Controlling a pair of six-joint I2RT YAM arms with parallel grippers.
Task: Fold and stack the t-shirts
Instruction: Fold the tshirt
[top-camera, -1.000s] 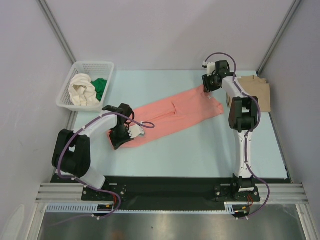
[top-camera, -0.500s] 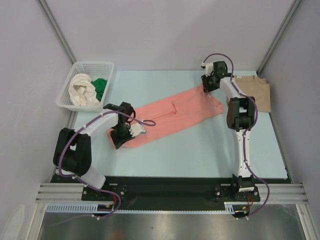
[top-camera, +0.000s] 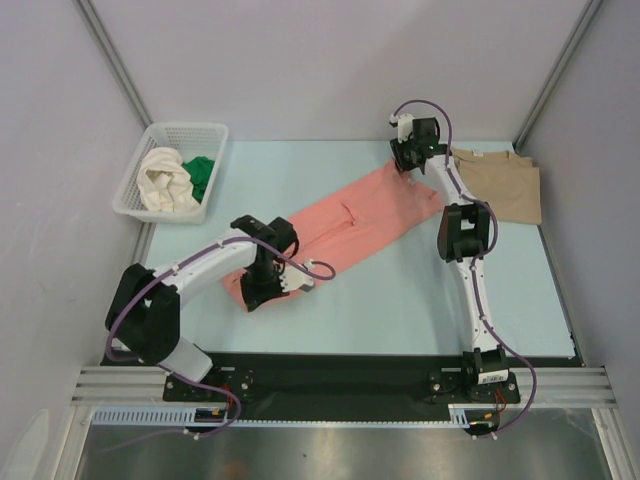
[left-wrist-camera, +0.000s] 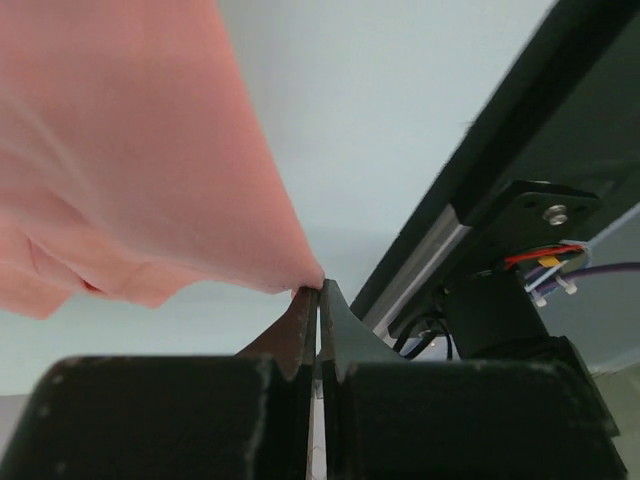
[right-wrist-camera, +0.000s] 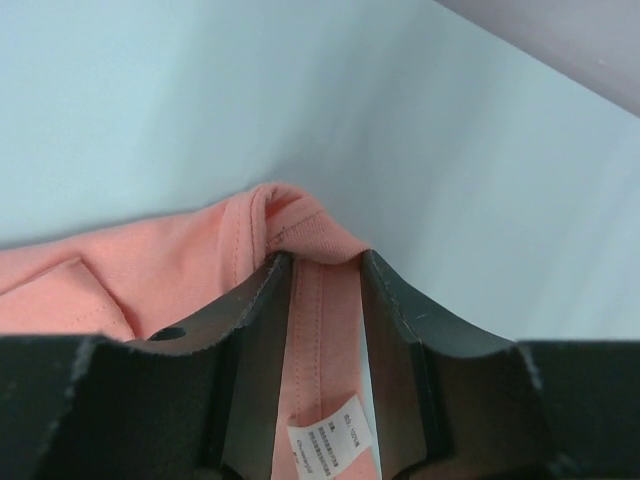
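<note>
**Both arms held a pink shirt stretched across the bench**

The pink shirt (top-camera: 345, 220) lay slantwise across the middle of the pale bench (top-camera: 400, 300), already narrowed to a long strip. Your left tool (left-wrist-camera: 318, 300) was pressed together on a corner of its hem at the near-left end. Your right tool (right-wrist-camera: 318, 265) pinched a bunch of the collar at the far-right end, and cloth filled the gap between its fingers.

To do this fold well, you would likely keep both grips firm. You would lift one end only enough to clear the cloth, then carry it straight along the strip so the edges met squarely without twisting.

A tan shirt (top-camera: 500, 185) lay folded flat on the far right of the bench. A cream shirt (top-camera: 160, 180) and a green shirt (top-camera: 203, 175) sat crumpled in a white basket (top-camera: 180, 130) at the far left.

A small white label (right-wrist-camera: 325, 445) showed inside the collar, but its print was too small to read.
</note>
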